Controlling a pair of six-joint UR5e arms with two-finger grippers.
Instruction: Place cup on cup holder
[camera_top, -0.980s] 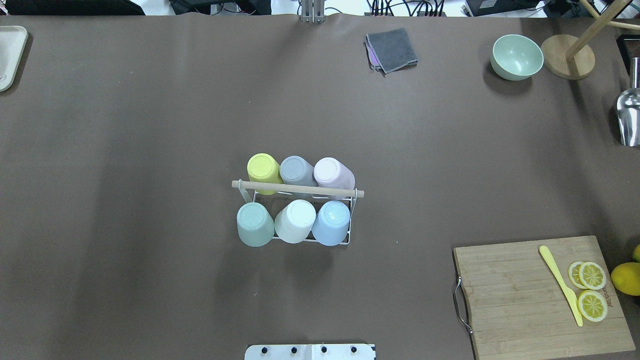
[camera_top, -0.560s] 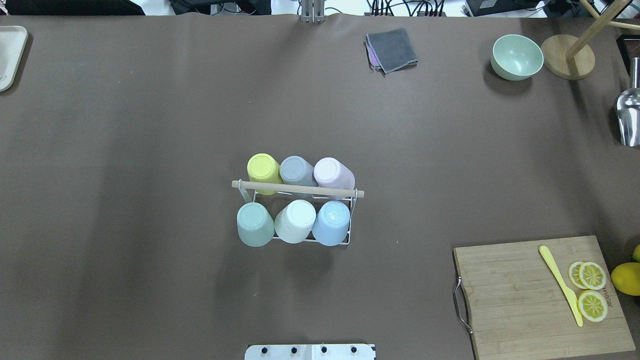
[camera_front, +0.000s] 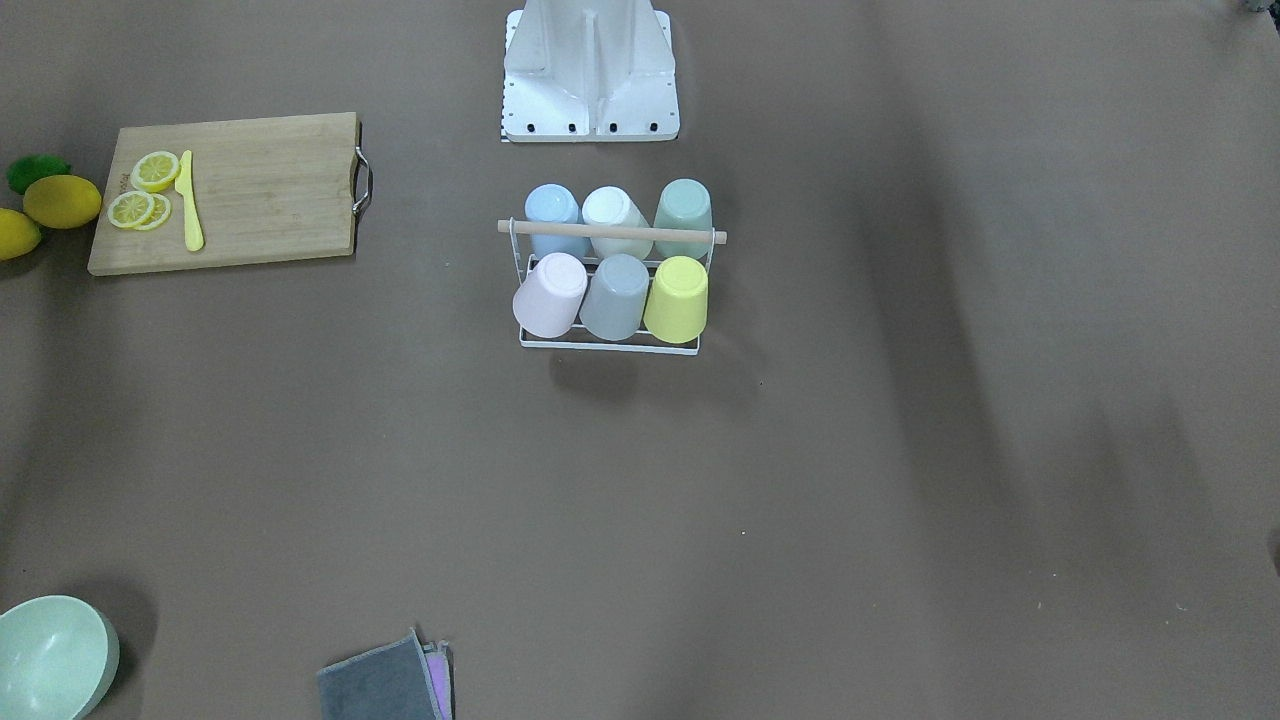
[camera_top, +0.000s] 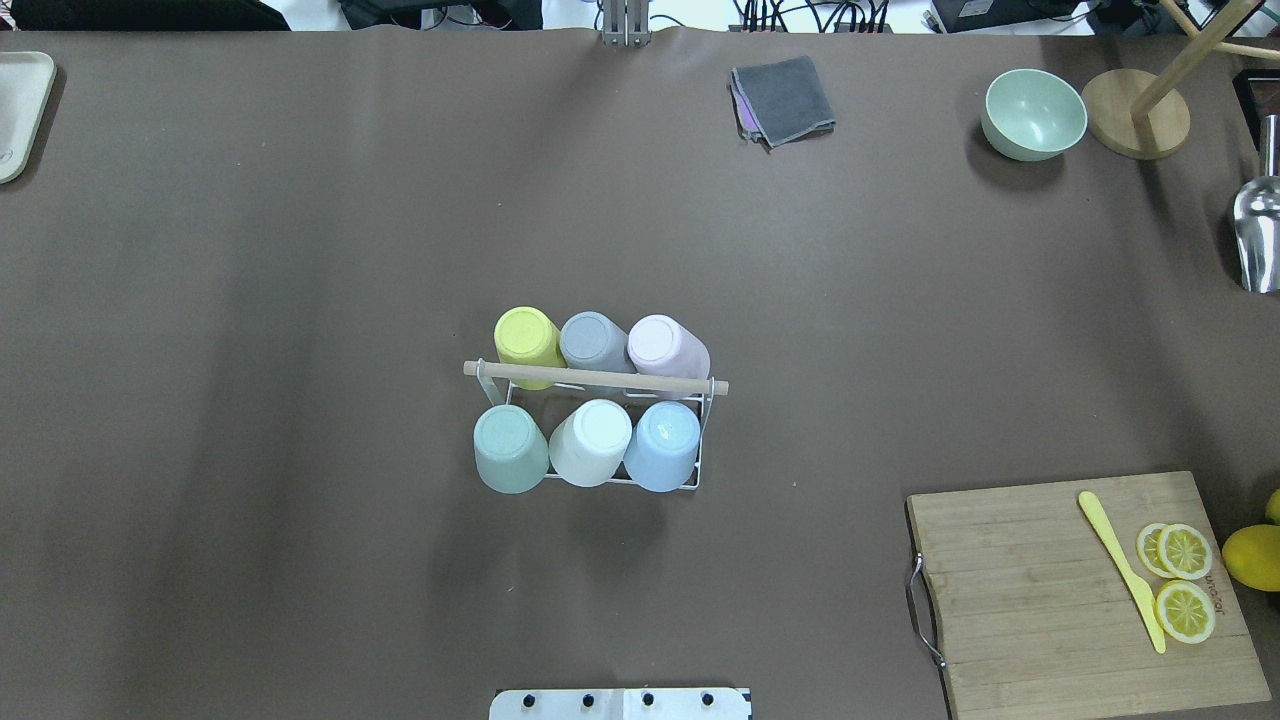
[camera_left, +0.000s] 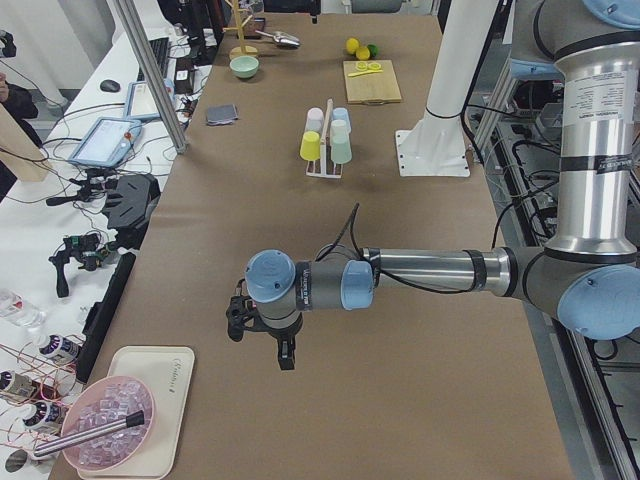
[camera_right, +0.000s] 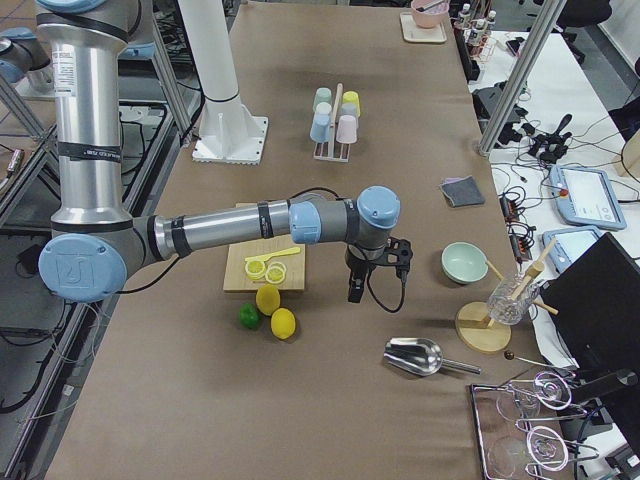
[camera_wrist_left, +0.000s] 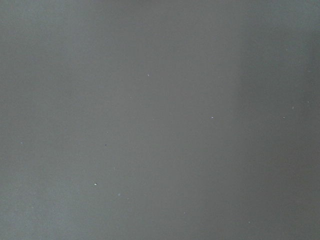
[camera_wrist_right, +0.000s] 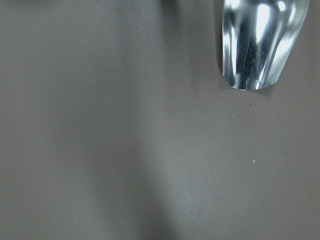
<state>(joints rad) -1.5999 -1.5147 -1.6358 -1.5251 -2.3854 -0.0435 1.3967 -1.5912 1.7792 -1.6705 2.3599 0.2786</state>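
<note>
Matt brown counter (camera_top: 300, 250). White wire cup holder (camera_top: 600, 379) with pale wooden rod, bearing plain pastels: yellow cup (camera_top: 527, 340), grey cup (camera_top: 594, 342), pink cup (camera_top: 662, 343), mint cup (camera_top: 508, 446), white cup (camera_top: 592, 440), light blue cup (camera_top: 663, 443). Pale green bowl (camera_top: 1035, 112), dark grey cloth (camera_top: 783, 98) edged purple, light bamboo board (camera_top: 1040, 580), yellow knife (camera_top: 1122, 571), yellow-and-white lemon slices (camera_top: 1184, 551), mirror-silver scoop (camera_wrist_right: 260, 40)

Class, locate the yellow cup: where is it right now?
In the overhead view, the yellow cup sits inverted on the cup holder, at the left end of the far row, beside the grey cup and beyond the green cup.
</note>
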